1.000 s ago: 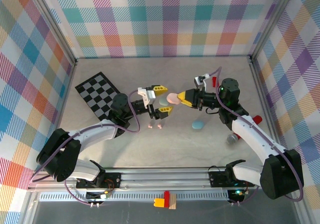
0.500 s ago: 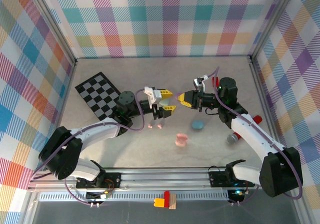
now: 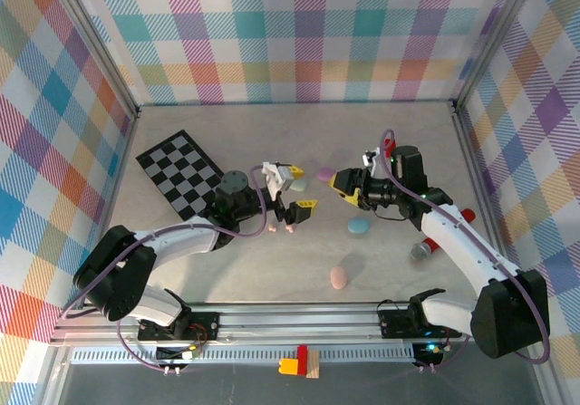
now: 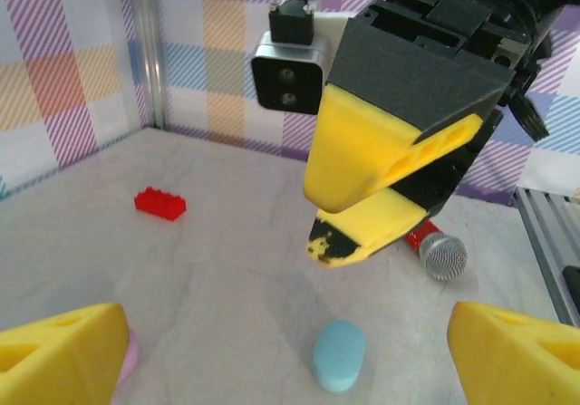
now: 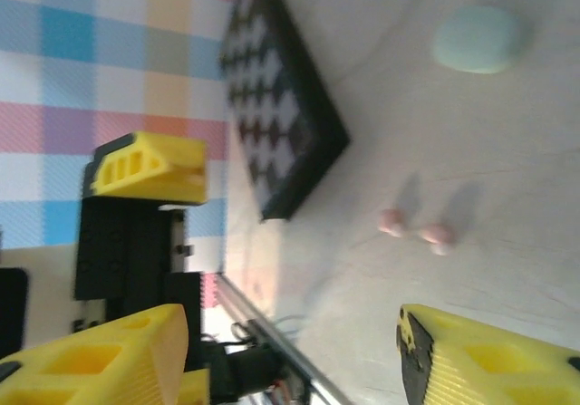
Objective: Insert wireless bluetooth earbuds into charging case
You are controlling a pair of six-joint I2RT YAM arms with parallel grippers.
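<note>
Earbuds (image 3: 290, 230), two tiny pink ones, are lying side by side on the pale marbled table (image 3: 227, 283), just left of centre in the overhead view and apart from every case. Pastel plaid walls (image 3: 299, 33) are enclosing the table on three sides, and a black checkered mat (image 3: 179, 175) is lying at the upper left. Going rightward, a mint case (image 5: 478, 40) is resting on the table beneath the left gripper (image 3: 300, 188), with a purple case (image 3: 324, 174) near it. A blue case (image 3: 359, 226) is sitting right of centre, and a microphone (image 3: 421, 250) and a red block (image 3: 466, 216) are lying at the far right. The pink case (image 3: 339, 276), up between the two grippers a second ago, is now lying on the table at lower centre, clear of both. The left arm is reaching from the lower left toward centre, its yellow fingers spread wide with nothing between them. The right arm is bending in from the lower right. The right gripper (image 3: 343, 186) is facing the left one, and its fingers, pinched together a second ago, are now standing apart and empty.
</note>
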